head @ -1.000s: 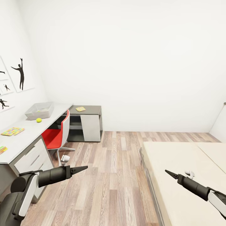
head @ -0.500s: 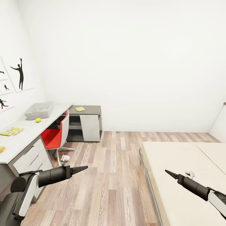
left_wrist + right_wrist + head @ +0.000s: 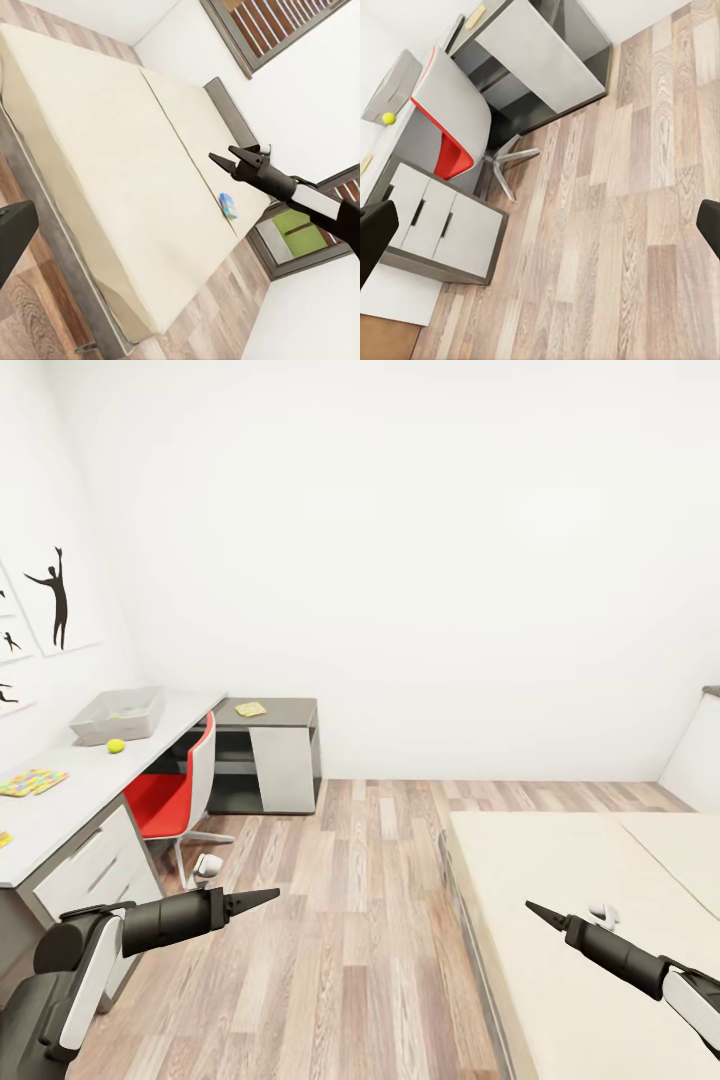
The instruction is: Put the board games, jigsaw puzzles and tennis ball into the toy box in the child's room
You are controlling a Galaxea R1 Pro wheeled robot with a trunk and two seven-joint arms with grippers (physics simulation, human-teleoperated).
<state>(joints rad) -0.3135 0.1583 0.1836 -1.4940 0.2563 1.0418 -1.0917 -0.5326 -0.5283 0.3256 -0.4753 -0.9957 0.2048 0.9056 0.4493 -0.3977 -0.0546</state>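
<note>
The table [image 3: 70, 805] runs along the left wall in the head view. On it stand the grey toy box [image 3: 117, 714], the tennis ball [image 3: 116, 746] and two jigsaw puzzles [image 3: 33, 782] [image 3: 4, 840]. A yellow board game [image 3: 250, 709] lies on the lower dark section. The bed [image 3: 560, 900] is at the right. A blue board game [image 3: 229, 204] lies on the bed in the left wrist view. My left gripper [image 3: 268, 895] hangs open over the floor. My right gripper [image 3: 532, 907] [image 3: 221, 155] is open over the bed's edge, holding nothing. The right wrist view also has the toy box [image 3: 390, 86] and tennis ball [image 3: 388, 118].
A red and white swivel chair [image 3: 175, 790] stands tucked at the desk. Wood-plank floor [image 3: 350, 920] stretches between desk and bed. White drawers [image 3: 442, 225] front the desk. A window [image 3: 262, 30] sits beyond the headboard.
The whole head view has shifted: desk, chair and pictures slid a little left and the bed's edge with them, so the camera turned right. Both arms keep their pose.
</note>
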